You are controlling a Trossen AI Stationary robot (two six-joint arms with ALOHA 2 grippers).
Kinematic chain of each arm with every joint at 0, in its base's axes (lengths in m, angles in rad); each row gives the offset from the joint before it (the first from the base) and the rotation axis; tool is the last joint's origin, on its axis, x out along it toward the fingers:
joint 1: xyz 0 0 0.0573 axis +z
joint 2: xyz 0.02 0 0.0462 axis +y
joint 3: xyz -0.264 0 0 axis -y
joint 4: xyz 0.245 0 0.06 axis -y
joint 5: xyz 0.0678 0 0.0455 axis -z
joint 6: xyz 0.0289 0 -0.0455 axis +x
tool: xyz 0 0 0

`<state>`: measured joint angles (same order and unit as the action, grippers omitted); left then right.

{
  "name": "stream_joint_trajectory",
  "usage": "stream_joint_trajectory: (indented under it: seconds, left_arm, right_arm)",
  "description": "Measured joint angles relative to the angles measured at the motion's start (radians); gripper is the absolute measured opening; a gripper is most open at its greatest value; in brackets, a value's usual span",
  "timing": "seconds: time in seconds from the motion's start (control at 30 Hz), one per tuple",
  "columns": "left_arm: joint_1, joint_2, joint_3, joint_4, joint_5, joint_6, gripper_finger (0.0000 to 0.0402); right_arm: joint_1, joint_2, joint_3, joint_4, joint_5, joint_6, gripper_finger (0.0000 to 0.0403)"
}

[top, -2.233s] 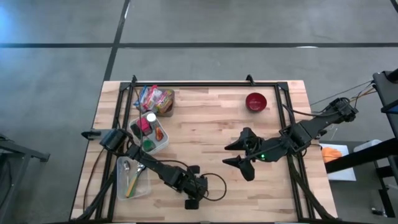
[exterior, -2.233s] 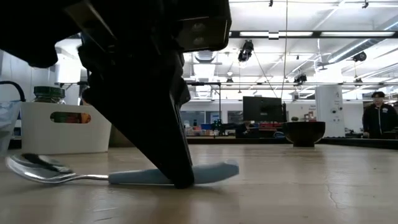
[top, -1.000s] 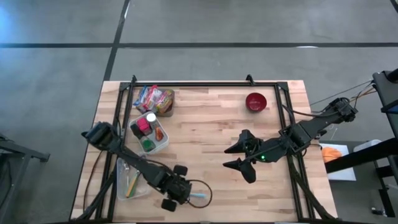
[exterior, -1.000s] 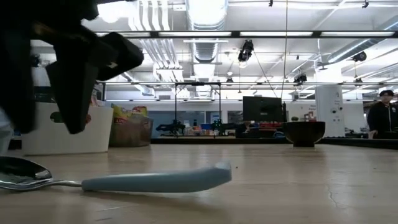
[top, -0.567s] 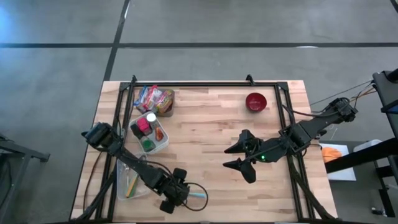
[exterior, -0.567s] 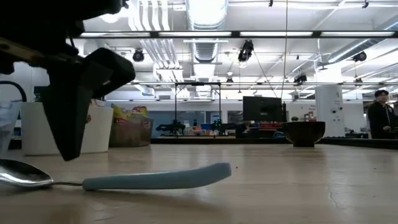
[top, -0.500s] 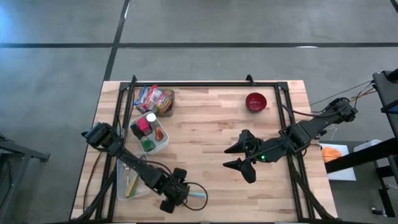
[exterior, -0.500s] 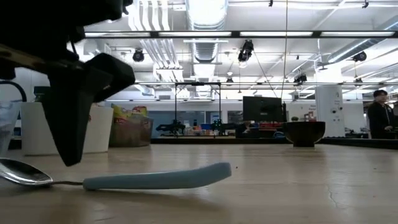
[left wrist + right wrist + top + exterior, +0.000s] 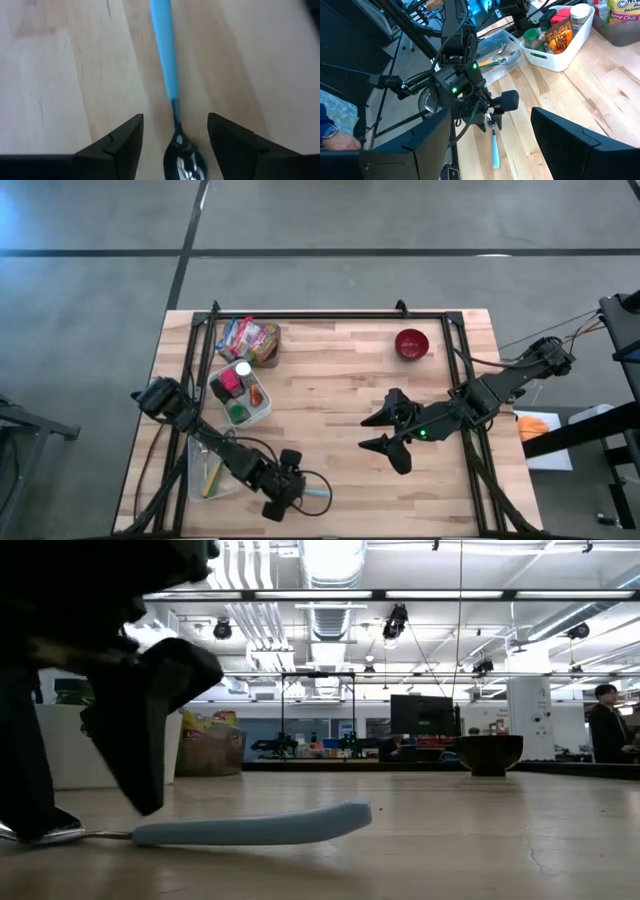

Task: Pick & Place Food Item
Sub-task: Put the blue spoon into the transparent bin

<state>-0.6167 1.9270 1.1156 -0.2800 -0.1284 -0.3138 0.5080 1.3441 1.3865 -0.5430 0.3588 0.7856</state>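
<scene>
A spoon with a light blue handle (image 9: 162, 50) and a metal bowl (image 9: 185, 160) lies flat on the wood near the table's near edge (image 9: 318, 493). My left gripper (image 9: 175, 122) is open and points steeply down over it, one finger on each side of the spoon's neck and bowl (image 9: 95, 825). I see no touch between them. My right gripper (image 9: 364, 430) hangs open above the table's middle right and holds nothing. Food packets and jars stand in a white bin (image 9: 240, 392).
A clear tray of utensils (image 9: 212, 465) lies by the left arm. A container of snack bags (image 9: 250, 338) stands at the far left and a red bowl (image 9: 411, 343) at the far right. Bare wood stretches between the arms. A person stands in the room behind (image 9: 605, 730).
My left gripper has moved toward the spoon's bowl end and turned a little, so its fingers now reach down beside the spoon. The spoon has shifted slightly.
</scene>
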Motion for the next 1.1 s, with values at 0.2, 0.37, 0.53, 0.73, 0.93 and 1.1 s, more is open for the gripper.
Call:
stream_joint_trajectory:
  seconds: [0.2,0.37,0.53,0.73,0.93,1.1]
  left_arm:
    - [0.0,0.0,-0.024,0.036,0.009,0.0,0.0176]
    - [0.0,0.008,-0.024,0.049,0.011,0.002,0.0134]
    - [0.0,0.06,-0.015,0.066,0.058,0.003,0.0086]
    - [-0.01,0.084,-0.013,0.079,0.07,-0.027,0.0011]
    - [-0.01,0.082,-0.01,0.071,0.063,-0.027,0.0003]
    - [-0.011,0.035,-0.013,0.035,0.058,-0.026,0.0001]
  right_arm:
    - [0.0,0.0,0.0,0.0,0.0,0.0,0.0271]
    - [0.0,0.0,0.0,0.0,0.0,0.0,0.0271]
    - [0.0,0.0,0.0,0.0,0.0,0.0,0.0271]
    - [0.0,0.0,0.0,0.0,0.0,0.0,0.0271]
    - [0.0,0.0,0.0,0.0,0.0,0.0,0.0271]
    - [0.0,0.0,0.0,0.0,0.0,0.0,0.0271]
